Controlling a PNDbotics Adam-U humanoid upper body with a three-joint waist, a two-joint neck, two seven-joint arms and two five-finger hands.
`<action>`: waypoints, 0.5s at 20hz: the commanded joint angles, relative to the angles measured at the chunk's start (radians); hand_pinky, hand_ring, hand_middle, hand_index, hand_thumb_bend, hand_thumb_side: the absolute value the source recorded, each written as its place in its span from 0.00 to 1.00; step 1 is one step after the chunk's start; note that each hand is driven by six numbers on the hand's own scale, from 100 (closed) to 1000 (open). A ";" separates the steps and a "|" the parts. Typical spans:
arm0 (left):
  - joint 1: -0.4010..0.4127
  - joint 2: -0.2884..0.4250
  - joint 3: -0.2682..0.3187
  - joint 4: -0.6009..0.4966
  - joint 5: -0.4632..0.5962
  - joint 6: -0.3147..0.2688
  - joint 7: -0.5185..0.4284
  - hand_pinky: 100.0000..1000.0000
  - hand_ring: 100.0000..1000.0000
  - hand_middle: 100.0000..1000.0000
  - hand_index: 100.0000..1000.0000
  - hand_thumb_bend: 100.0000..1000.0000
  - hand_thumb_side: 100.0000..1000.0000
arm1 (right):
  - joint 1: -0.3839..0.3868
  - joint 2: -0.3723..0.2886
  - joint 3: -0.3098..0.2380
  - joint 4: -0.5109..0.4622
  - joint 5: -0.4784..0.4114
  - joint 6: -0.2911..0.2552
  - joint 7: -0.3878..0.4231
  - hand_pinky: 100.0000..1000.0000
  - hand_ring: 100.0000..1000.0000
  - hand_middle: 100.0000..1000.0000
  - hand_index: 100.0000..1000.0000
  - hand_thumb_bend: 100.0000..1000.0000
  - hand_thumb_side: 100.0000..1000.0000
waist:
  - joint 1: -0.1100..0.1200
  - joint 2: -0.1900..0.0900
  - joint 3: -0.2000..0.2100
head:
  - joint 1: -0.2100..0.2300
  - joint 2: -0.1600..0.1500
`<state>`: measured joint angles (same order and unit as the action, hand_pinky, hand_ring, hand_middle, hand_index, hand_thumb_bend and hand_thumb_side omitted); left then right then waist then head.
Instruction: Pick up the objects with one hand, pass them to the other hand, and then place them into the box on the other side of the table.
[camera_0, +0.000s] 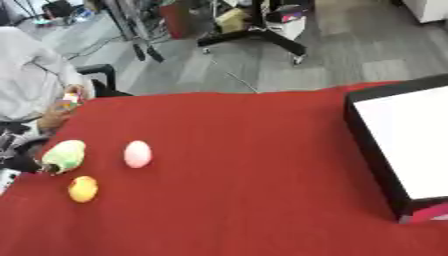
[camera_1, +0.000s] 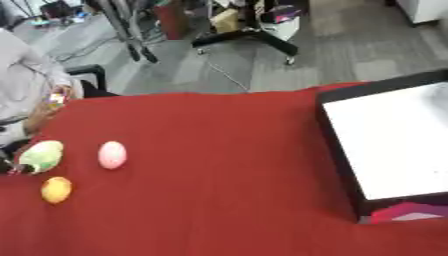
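Three small rounded objects lie on the red table (camera_0: 245, 200) near its left side: a green one (camera_0: 65, 154), a pink one (camera_0: 137, 154) and a yellow one (camera_0: 83, 189). A black box with a white inside (camera_1: 394, 145) stands at the right edge. At the left edge a dark part of my left hand (camera_0: 19, 161) shows, reaching the lower end of the green object. It does not hold the object. My right hand is out of view.
A person in white sits at the table's far left corner, a hand (camera_0: 58, 116) holding something small and colourful by the edge. The box's near side is pink and grey. Beyond the table are grey floor and stands.
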<state>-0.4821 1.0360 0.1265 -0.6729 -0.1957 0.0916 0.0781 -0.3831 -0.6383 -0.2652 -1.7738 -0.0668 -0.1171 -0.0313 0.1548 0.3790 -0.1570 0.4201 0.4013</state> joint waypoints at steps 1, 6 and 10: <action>-0.002 0.038 0.010 0.004 -0.003 -0.003 0.010 0.92 0.92 0.83 0.87 0.79 0.00 | -0.011 -0.026 -0.005 -0.023 0.006 -0.002 0.002 0.94 1.00 1.00 0.96 0.54 0.31 | 0.012 0.002 -0.001 | 0.021 -0.016; -0.008 0.033 0.008 -0.001 0.014 -0.012 0.005 0.93 0.91 0.83 0.86 0.79 0.00 | -0.014 -0.024 -0.004 -0.023 0.007 -0.002 0.003 0.94 1.00 1.00 0.96 0.54 0.31 | 0.012 0.006 -0.002 | 0.033 -0.023; -0.009 0.032 0.009 -0.010 0.017 -0.013 0.015 0.93 0.91 0.83 0.86 0.78 0.00 | -0.012 -0.024 -0.005 -0.022 0.010 -0.002 0.003 0.94 1.00 1.00 0.96 0.54 0.31 | 0.011 0.010 0.003 | 0.035 -0.024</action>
<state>-0.4837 1.0274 0.1263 -0.6699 -0.1827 0.0810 0.0878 -0.3867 -0.6383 -0.2627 -1.7750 -0.0619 -0.1181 -0.0302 0.1592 0.3906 -0.1570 0.4508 0.3919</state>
